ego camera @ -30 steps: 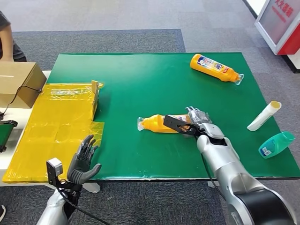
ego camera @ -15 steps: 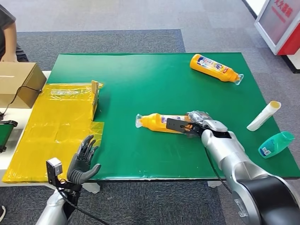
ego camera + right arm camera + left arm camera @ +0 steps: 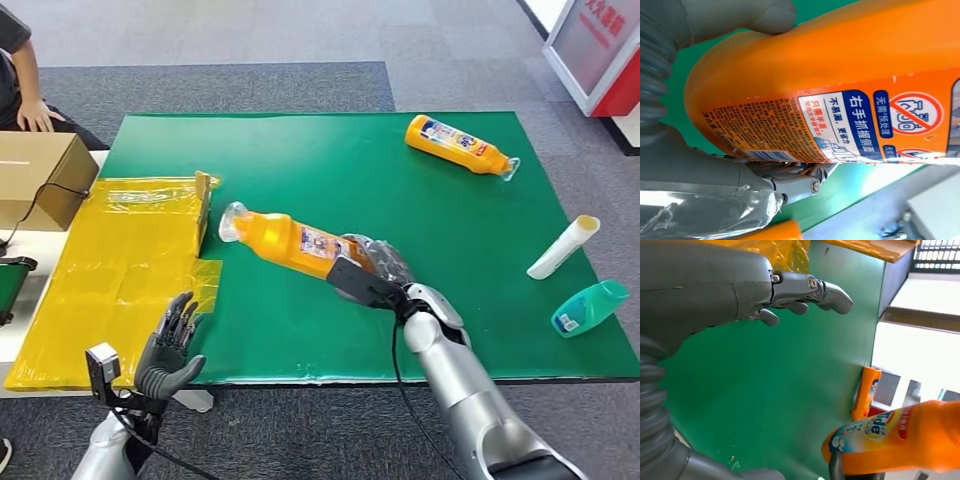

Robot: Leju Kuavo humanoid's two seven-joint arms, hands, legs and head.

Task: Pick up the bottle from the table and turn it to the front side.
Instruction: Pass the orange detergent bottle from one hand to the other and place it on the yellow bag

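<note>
Orange plastic, glossy and smooth-walled, formed the body of the bottle point(image 3: 290, 241), which lay across the centre of the head view, lifted off the green worktop point(image 3: 340, 160) and slanting from a clear cap at centre left down to its broad base at centre right. The right robot hand point(image 3: 375, 268) gripped that base end, fingers wrapped round the body just below the printed label; in the right wrist view the thumb point(image 3: 770, 14) pressed one flank and the fingers point(image 3: 798, 182) the opposite one. The left robot hand point(image 3: 170, 350) hung at the lower left of the head view, off the worktop's near edge, fingers spread and holding nothing.

The bottle looked stiff enough to keep its shape under this grip, though its slick wall and long overhang suggested it could slip or sag at the cap end if turned quickly. Whether it was full could not be told. A hold nearer the label's middle would probably balance it better.

A second orange bottle point(image 3: 458, 145) lay at the upper right of the worktop, well apart.
</note>
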